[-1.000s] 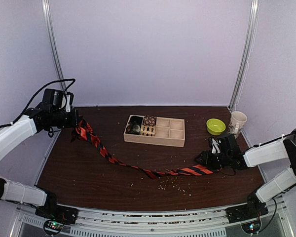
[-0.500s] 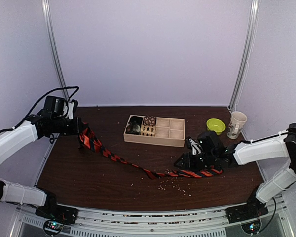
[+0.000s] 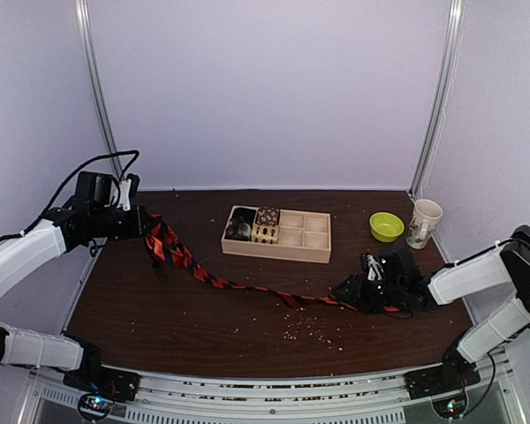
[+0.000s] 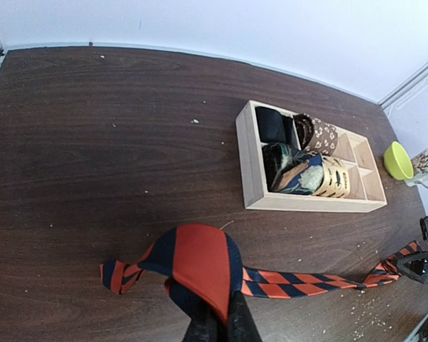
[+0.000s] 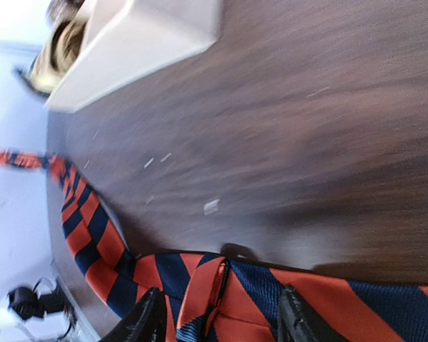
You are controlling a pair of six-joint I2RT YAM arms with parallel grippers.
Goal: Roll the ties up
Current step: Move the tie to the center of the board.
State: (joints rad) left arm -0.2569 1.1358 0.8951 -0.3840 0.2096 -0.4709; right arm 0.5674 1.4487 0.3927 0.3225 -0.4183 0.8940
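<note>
Top external view: my left gripper [image 3: 147,227] is closed on one end of the striped tie [image 3: 247,288] and holds it above the table [image 3: 159,327]. The tie runs down across the table to my right gripper [image 3: 349,290], whose fingers stand apart over the other end.

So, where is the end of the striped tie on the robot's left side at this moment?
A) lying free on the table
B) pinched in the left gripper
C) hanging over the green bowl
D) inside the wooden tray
B: in the left wrist view the left gripper is shut on the tie, while the wooden tray and the green bowl stand apart from it.
</note>
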